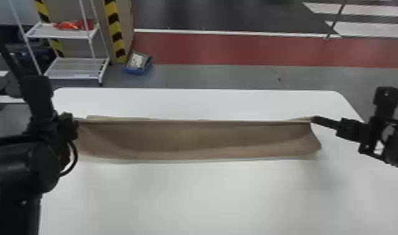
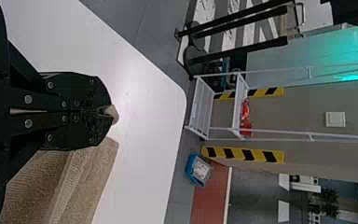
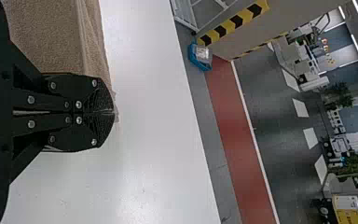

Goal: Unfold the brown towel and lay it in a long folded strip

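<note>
The brown towel (image 1: 192,137) spans the white surface (image 1: 192,193) left to right, its long axis roughly parallel to the surface's far edge. Left end effector (image 1: 77,120) and right end effector (image 1: 314,119) each pinch one end, closed.

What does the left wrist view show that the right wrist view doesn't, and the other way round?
Left wrist view only: the left hand, closed on the brown towel, the red-orange items on a rack, and a square white panel.

Right wrist view only: the right hand, closed on the towel, and a yellow-sided machine.

Both: the towel, the white table, the blue box and the red floor strip.
</note>
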You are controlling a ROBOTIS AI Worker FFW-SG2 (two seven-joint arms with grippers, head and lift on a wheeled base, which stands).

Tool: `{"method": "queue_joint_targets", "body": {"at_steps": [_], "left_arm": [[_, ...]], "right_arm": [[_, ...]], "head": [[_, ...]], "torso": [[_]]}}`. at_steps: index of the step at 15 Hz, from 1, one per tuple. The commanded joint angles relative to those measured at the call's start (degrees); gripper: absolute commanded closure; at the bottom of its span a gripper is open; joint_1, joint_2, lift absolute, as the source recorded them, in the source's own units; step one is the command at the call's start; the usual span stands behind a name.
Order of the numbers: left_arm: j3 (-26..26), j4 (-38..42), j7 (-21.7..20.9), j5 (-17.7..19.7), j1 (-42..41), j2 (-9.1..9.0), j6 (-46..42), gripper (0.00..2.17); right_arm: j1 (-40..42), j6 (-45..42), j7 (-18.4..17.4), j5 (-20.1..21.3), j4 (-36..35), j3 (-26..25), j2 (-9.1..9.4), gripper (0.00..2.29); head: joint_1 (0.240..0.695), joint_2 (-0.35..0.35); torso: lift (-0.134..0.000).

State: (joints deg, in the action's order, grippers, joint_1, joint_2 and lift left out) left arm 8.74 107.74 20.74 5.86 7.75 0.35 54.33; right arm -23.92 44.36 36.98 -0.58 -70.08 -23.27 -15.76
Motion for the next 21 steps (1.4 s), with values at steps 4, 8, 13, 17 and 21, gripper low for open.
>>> {"method": "queue_joint_targets", "body": {"at_steps": [4,8,13,17,21], "left_arm": [[-1.0,-1.8,0.4,-0.9,1.2,0.00,-0.1,1.41],[-1.2,-1.4,0.4,-0.9,1.2,-0.09,0.1,1.42],[-1.4,0.4,0.4,-0.9,0.7,0.00,1.0,1.41],[-2.2,-0.7,0.4,-1.8,2.3,0.00,0.8,1.41],[-2.6,-4.0,0.4,-2.6,4.6,0.00,0.8,1.41]], "right_arm": [[-0.2,-0.1,-0.1,-0.8,0.5,0.1,-0.24,1.30],[0.0,1.1,-0.1,-1.0,0.2,-0.9,-0.24,1.30],[0.8,3.4,-0.1,-1.7,-1.4,-2.0,-0.33,1.30],[0.7,4.8,-0.1,-2.6,-2.4,-2.0,-0.41,1.30],[-1.5,3.9,-0.2,-1.6,-1.4,-1.1,-0.41,1.30]], "head": [[0.695,-0.070],[0.695,-0.072],[0.695,-0.082],[0.695,-0.083],[0.695,-0.082]], "torso": [[-0.119],[-0.119],[-0.119],[-0.119],[-0.119]]}}
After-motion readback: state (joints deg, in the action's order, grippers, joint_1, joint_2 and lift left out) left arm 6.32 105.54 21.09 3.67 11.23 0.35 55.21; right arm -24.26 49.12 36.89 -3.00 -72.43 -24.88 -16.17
